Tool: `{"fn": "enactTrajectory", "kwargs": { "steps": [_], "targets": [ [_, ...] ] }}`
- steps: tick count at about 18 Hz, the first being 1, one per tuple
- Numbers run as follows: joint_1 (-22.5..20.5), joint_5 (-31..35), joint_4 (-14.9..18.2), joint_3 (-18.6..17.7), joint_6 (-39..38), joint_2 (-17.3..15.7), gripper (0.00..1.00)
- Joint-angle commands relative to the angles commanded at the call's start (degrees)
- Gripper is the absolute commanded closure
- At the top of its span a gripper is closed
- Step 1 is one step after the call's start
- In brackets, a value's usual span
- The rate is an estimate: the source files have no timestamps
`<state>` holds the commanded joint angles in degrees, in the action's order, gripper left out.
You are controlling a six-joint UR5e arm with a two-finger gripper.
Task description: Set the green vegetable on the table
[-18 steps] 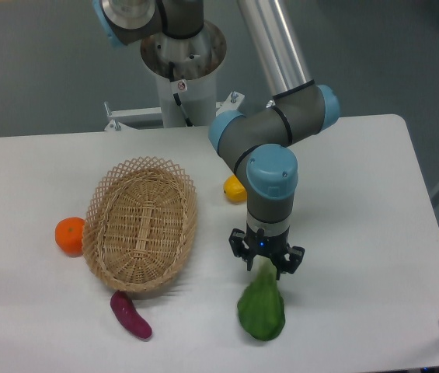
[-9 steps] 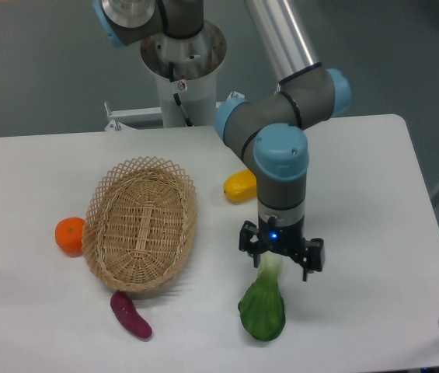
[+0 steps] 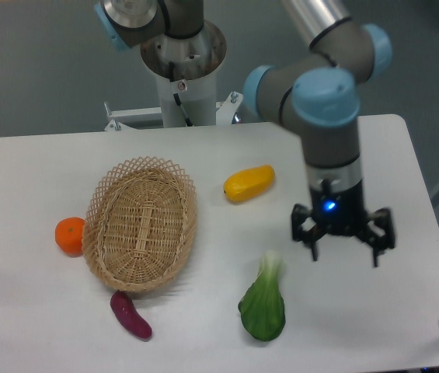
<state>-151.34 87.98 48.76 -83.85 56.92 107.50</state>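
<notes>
Lying flat: the green vegetable (image 3: 263, 304) rests on the table (image 3: 40, 318) near the front edge, pale stem end pointing up toward the back, dark leaves toward the camera.
Gripper: the gripper (image 3: 344, 252) hangs to the right of the vegetable and apart from it, fingers spread wide with nothing between them.
Task progress: judged from how things lie, the placing looks done — the vegetable is on the tabletop, free of the fingers and outside the wicker basket (image 3: 141, 224).
What is left: little, as far as can be seen; perhaps only for the arm to clear off.
Change from half a second ago: the gripper was then right over the stem end, fingers beside it; now it has moved off to the right and sits higher in the view, well clear.
Change from a second ago: the fingers were closer together around the stem tip, and the arm hid part of the yellow vegetable (image 3: 249, 183); that one now shows whole.
Vegetable itself: it has barely shifted across the three views — same spot, same lie.
Other things: the orange (image 3: 70, 235) left of the basket and the purple sweet potato (image 3: 130, 315) in front of it are unmoved.
</notes>
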Motion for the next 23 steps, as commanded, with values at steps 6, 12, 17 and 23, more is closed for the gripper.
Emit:
{"fn": "enactTrajectory", "kwargs": {
  "steps": [6,12,17,23],
  "targets": [
    [-6.32,-1.14,10.72,-0.7,16.51,-4.57,0.0],
    [-10.73,-4.83,17.86,-1.41,32.62,-6.34,0.0],
    [-10.03,-5.18,17.25,-2.81,32.99,-6.34,0.0],
    [-9.76,-5.19,17.16,-2.81,32.37,-6.34,0.0]
  ]
}}
